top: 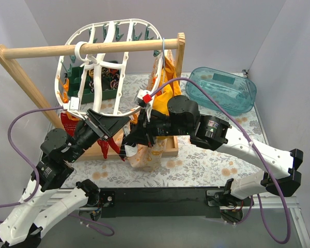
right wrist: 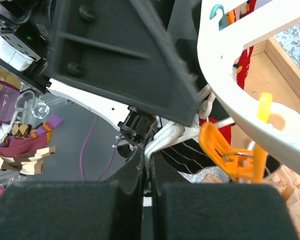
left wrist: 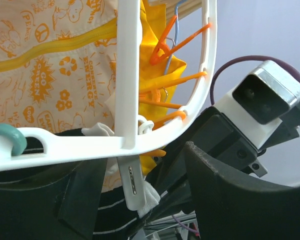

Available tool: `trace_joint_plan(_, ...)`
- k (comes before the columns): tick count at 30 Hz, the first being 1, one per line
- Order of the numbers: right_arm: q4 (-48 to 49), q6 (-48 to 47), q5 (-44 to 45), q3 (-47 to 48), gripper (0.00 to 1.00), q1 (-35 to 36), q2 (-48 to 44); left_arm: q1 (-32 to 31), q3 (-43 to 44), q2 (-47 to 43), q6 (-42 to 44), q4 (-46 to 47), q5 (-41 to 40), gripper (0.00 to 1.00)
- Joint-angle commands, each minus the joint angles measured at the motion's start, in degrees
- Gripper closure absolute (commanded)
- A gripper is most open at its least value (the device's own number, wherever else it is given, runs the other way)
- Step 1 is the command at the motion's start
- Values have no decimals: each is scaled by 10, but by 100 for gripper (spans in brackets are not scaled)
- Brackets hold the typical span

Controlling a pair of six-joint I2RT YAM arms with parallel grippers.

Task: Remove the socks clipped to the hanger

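One white hanger (left wrist: 129, 75), one wooden rail (top: 51, 50), one teal tub (top: 222, 90).

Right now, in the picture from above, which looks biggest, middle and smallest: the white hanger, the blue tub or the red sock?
1. white hanger: biggest by far, though it hangs up nearer the camera.
2. blue tub: middle.
3. red sock: smallest.

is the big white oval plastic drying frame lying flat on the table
No, the white oval plastic drying frame hangs by its hook from the round wooden rail, well above the table.
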Motion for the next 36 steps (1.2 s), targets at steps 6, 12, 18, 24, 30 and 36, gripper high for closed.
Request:
trace_joint_plan(6, 35, 20, -26, -7, 97, 1, -24, -2, -14, -65, 67, -58, 62, 28)
trace_joint_plan(12, 57, 65, -32, -5, 95, 1, -20, -2, 12, -74, 128, -118, 105, 29)
trace_joint_plan(18, 83, 107, -35, -4, 92, 2, -17, -2, 30, -82, 167, -158, 132, 32)
trace_joint_plan(24, 101, 159, -26, -8, 89, -1, -19, -2, 25, -91, 188, -157, 182, 34)
trace_joint_plan(30, 135, 191, -38, -8, 83, -2, -15, -2, 14, -87, 181, -142, 215, 47)
trace_joint_plan(36, 134, 208, -47, -5, 65, -9, -7, -2, 27, -81, 180, -158, 225, 86)
